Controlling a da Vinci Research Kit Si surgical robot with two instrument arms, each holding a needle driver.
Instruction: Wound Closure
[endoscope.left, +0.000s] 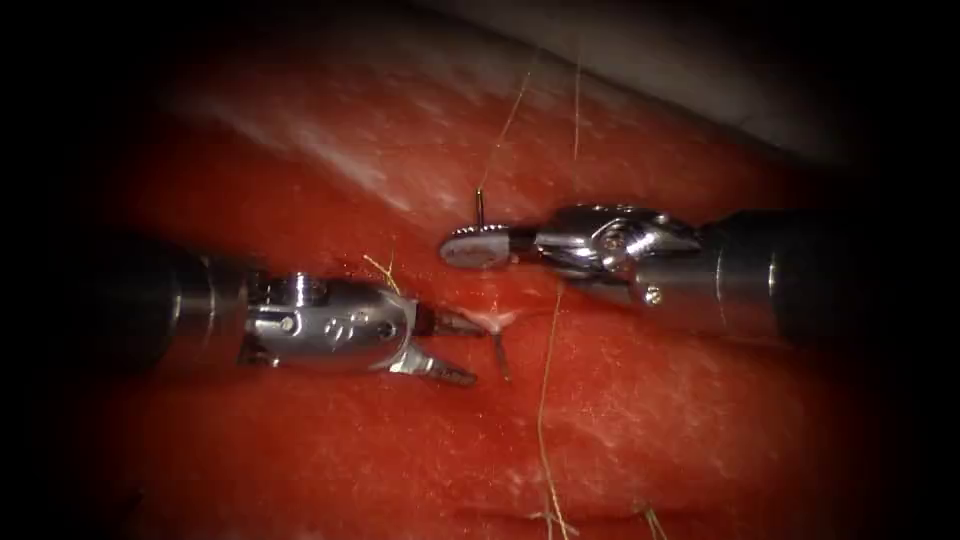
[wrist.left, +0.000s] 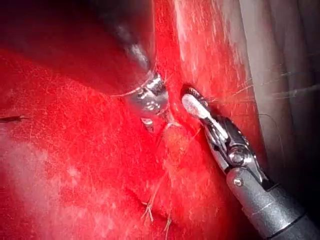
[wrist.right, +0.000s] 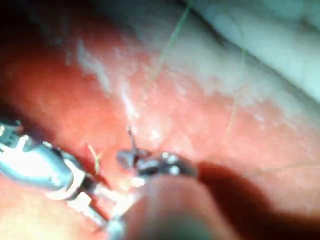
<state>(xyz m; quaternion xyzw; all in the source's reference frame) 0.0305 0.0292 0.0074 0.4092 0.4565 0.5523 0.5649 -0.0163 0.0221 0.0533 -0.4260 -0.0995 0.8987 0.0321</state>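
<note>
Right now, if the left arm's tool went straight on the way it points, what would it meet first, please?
Probably the tissue at the cut: the left tool, jaws open and empty, points right at it. The right tool, shut on the needle, sits above that line; depth is unclear.

Needle (endoscope.left: 480, 207): thin, dark, short end standing upright out of shut jaws of right tool (endoscope.left: 478, 246), near its swaged end; other end shows by left tool's tips. Thread (endoscope.left: 546, 400): pale yellow, runs up from needle end; another strand hangs just behind right tool's jaws, down across tissue (endoscope.left: 680, 420). Left tool (endoscope.left: 455, 348): jaws parted, holding nothing, tips just below right tool's tip.
</note>
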